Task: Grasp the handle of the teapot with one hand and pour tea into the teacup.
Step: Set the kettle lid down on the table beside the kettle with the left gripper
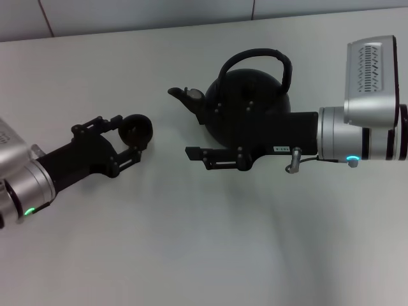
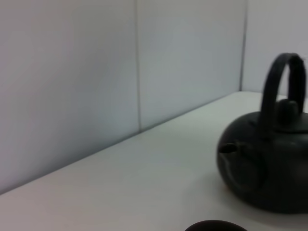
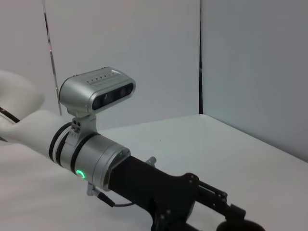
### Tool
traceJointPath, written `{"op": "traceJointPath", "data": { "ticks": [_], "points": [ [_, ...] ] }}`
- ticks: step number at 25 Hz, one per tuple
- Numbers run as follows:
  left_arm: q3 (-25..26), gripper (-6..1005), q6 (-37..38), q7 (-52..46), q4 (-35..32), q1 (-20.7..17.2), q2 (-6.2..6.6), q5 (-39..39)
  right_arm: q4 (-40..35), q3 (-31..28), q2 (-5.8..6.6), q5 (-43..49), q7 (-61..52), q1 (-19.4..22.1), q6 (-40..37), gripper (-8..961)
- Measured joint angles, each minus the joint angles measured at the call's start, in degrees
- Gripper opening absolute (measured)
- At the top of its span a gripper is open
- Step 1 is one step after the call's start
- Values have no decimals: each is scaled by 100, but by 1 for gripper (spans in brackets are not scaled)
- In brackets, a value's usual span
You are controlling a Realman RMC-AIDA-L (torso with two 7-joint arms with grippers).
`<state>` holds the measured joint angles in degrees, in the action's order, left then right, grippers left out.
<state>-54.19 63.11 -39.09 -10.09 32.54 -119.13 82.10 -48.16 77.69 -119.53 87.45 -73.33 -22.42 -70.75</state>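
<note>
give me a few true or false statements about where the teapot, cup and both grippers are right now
1. The teapot stands upright on the table. True.
2. The teapot's spout points toward the teacup. True.
3. The right gripper is holding the handle. False: it reaches along the near side of the pot, and the handle arches free above.
4. The left gripper is far from the teacup. False: its fingers sit on either side of the cup.
5. The teacup sits on top of the teapot. False: it is on the table, apart from the pot on the spout side.
</note>
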Motion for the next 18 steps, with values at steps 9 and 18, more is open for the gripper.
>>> {"op": "traceJointPath", "data": {
  "ticks": [9,18],
  "points": [
    [-163,658,17,-3,122,79,-5,7,0,-8,0,0,59,16,0,631],
    [-171,657,17,-3,168,81,-5,28,0,-20,0,0,59,15,0,628]
  ]
}}
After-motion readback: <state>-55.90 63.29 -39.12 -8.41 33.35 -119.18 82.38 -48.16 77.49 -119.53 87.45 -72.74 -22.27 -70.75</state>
